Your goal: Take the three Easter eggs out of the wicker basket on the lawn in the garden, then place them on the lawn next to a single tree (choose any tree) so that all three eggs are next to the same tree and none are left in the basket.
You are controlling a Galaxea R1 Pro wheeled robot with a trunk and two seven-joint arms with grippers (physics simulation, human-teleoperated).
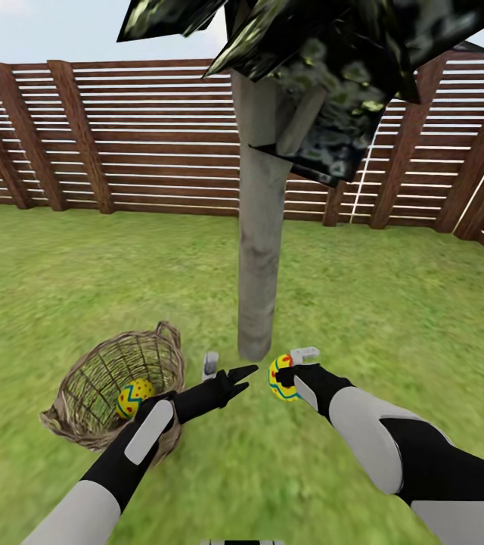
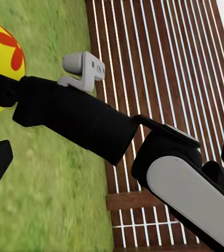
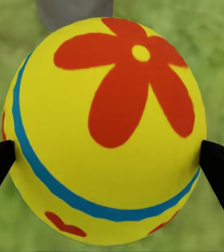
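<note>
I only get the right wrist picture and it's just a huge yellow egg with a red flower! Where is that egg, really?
Observer: The right gripper holds that egg just above the lawn, close by the foot of the tree.
Operator: Are there more eggs?
Observer: One more egg shows inside the wicker basket, which leans tilted on the grass.
Operator: What's the other arm doing?
Observer: The left gripper is open and empty, between the basket and the held egg.
Operator: Is the basket far from the tree?
Observer: No, it sits just left of the trunk.

Right gripper [image 1: 281, 376] clamped – left gripper [image 1: 246, 376] spread, empty.
</note>
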